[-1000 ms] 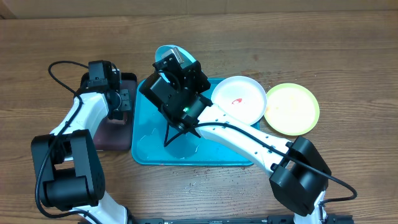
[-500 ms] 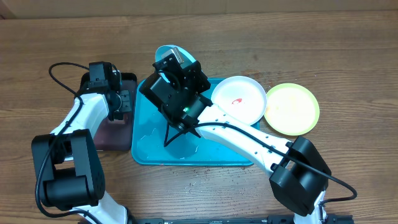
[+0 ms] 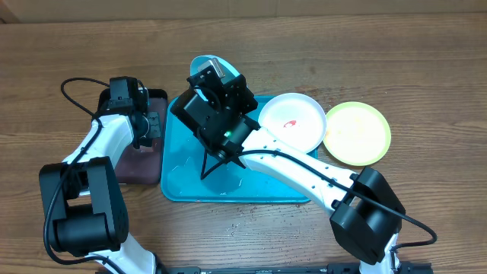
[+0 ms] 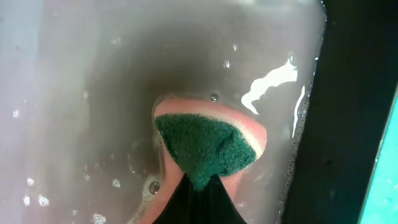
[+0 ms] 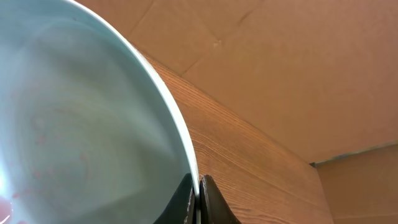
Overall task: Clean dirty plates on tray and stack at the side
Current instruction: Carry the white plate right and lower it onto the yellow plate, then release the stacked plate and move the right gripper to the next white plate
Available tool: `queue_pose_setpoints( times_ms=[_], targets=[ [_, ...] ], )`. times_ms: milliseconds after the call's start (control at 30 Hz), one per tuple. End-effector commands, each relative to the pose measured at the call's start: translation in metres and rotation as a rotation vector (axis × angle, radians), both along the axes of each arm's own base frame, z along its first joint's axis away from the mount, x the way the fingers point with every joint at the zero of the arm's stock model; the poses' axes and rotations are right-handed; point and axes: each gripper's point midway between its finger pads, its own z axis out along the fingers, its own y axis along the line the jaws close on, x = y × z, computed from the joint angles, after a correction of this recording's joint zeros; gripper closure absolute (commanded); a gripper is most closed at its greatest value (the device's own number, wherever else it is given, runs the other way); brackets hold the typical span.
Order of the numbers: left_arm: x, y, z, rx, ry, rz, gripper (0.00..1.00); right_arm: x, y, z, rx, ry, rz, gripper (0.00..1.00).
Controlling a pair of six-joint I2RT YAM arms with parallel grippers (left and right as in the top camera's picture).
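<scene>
Green-faced sponge (image 4: 208, 146) sits pinched in your left gripper (image 4: 198, 186), down in the soapy dark tray (image 4: 354, 93). Your right gripper (image 5: 199, 186) clamps the light blue plate (image 5: 81, 124) by its rim, tilted above the turquoise tray (image 3: 183, 179). The red-smeared white plate (image 3: 293, 122) overlaps that tray's corner, with the yellow-green plate (image 3: 358, 133) just beside it.

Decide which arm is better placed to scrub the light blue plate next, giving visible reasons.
Left. The left gripper is shut on the sponge in the wet dark tray; the right gripper is busy pinching the rim of the light blue plate.
</scene>
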Motion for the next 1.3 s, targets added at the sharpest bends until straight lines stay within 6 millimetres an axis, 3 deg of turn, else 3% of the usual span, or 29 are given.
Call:
queue_pose_setpoints(
  times_ms=[0, 167, 300, 467, 667, 800, 900, 1033, 1267],
  targets=[
    [-0.011, 0.002, -0.006, -0.014, 0.035, 0.020, 0.96, -0.004, -0.006, 0.052, 0.116, -0.099, -0.029, 0.96],
    [-0.015, 0.001, -0.006, -0.037, 0.046, 0.022, 0.96, -0.008, -0.013, 0.069, 0.134, -0.120, -0.034, 0.96],
    [-0.016, 0.001, -0.007, -0.040, 0.051, 0.022, 0.94, -0.006, -0.032, 0.071, 0.179, -0.139, -0.106, 0.96],
    [-0.017, 0.001, -0.007, -0.040, 0.056, 0.022, 0.92, 0.010, -0.066, 0.033, 0.395, 0.029, -0.188, 0.96],
    [-0.017, 0.001, -0.007, -0.040, 0.055, 0.022, 0.91, 0.026, -0.130, -0.013, 0.706, 0.293, -0.369, 0.96],
    [-0.017, 0.001, -0.007, -0.041, 0.055, 0.023, 0.92, 0.034, -0.170, -0.028, 0.895, 0.437, -0.431, 0.96],
    [-0.017, 0.001, -0.007, -0.040, 0.055, 0.022, 0.91, 0.034, -0.211, -0.036, 0.995, 0.499, -0.514, 0.96],
    [-0.017, 0.001, -0.007, -0.040, 0.054, 0.022, 0.91, 0.021, -0.269, -0.046, 1.078, 0.547, -0.658, 0.96],
    [-0.017, 0.001, -0.007, -0.040, 0.055, 0.022, 0.91, -0.015, -0.333, -0.080, 1.130, 0.621, -0.871, 0.96]
  ],
)
